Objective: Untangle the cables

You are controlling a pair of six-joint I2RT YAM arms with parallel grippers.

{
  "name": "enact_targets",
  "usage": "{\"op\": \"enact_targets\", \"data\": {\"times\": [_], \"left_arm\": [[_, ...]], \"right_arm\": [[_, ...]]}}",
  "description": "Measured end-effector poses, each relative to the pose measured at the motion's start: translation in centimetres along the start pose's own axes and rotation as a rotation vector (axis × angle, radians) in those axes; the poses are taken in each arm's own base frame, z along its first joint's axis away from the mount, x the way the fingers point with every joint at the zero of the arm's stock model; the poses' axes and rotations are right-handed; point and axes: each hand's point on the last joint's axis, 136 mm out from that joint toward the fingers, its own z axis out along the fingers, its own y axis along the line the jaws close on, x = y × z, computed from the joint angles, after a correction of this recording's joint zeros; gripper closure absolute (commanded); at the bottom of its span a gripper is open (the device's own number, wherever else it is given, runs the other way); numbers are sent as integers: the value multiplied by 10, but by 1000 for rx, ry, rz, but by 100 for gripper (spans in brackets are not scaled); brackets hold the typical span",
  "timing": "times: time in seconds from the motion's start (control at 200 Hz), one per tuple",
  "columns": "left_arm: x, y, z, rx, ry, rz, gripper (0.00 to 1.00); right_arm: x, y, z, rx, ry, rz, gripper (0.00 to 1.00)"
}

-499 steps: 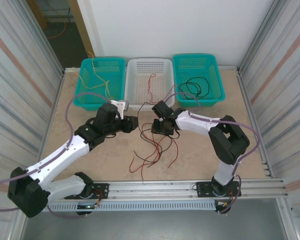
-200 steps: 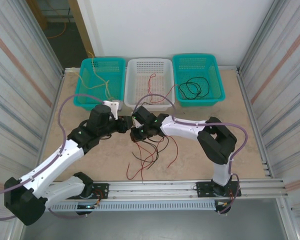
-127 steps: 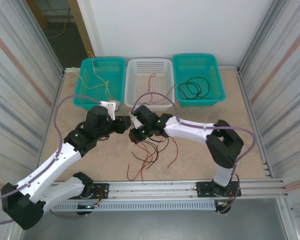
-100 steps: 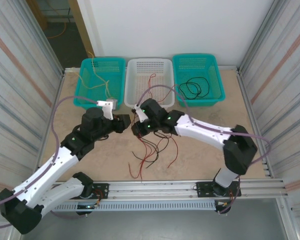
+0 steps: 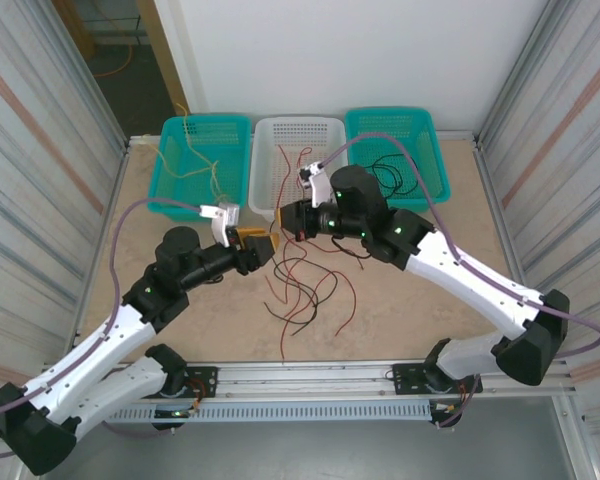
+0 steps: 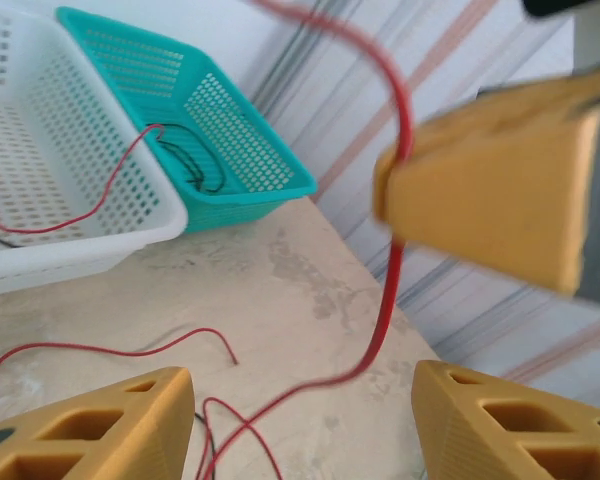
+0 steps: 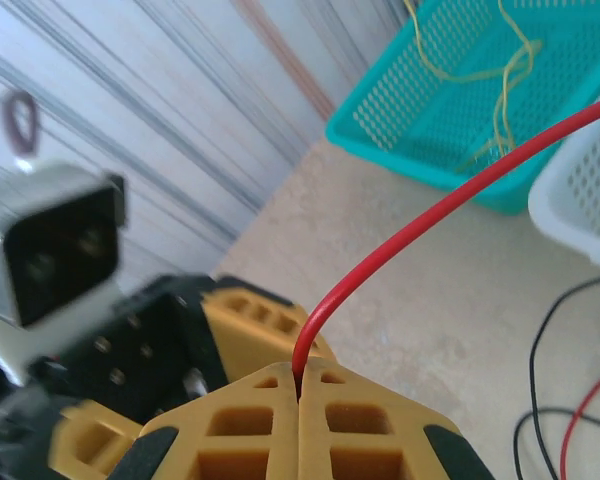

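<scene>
Count, top view: 2 arms, 3 baskets, 1 loose tangle.

Baskets stand in a row along the 12 o'clock edge of the table (image 5: 380, 330).
- Teal basket (image 5: 170, 170) at 11 holds yellow cables (image 5: 195, 150).
- White basket (image 5: 270, 160) at 12 holds one red strand (image 5: 302, 165).
- Second teal basket (image 5: 432, 170) at 1 holds a black cable (image 5: 385, 178).

The tangle (image 5: 305, 290) of red and black cables lies at table centre. I cannot count the strands.

Right gripper (image 7: 300, 385): pads pressed together on one red cable (image 7: 430, 215), raised just at 6 o'clock of the white basket.
Left gripper (image 6: 300, 385): jaws wide, nothing held. The red cable runs through the gap; I cannot tell whether it touches a finger.
The two grippers are tip to tip, close together, at 11 o'clock of the tangle.

Edges: ribbed left wall (image 5: 40, 150) at 9, right wall (image 5: 570, 150) at 3, rail (image 5: 310, 375) at 6.

Open room: bare table at 4 to 5 o'clock of the tangle, a strip at 9 beside the left wall, and the corner at 2.
</scene>
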Motion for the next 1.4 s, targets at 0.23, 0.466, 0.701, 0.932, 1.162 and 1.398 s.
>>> {"op": "enact_targets", "data": {"times": [0.23, 0.466, 0.701, 0.932, 1.162, 1.398], "left_arm": [[-2, -18, 0, 85, -2, 27, 37], [-9, -37, 15, 148, 22, 65, 37], [-27, -71, 26, 237, 12, 153, 53], [-50, -87, 19, 255, -56, 250, 88], [-54, -85, 18, 237, -75, 265, 100], [-63, -86, 13, 217, -106, 260, 100]], "right_arm": [[-42, 28, -28, -60, -127, 14, 100], [-58, 45, -39, -116, -172, 33, 98], [-66, 54, -44, -150, -191, 44, 98], [-67, 55, -45, -152, -192, 60, 98], [-73, 47, -65, -119, -246, 64, 96], [-74, 29, -79, -42, -301, 95, 71]]}}
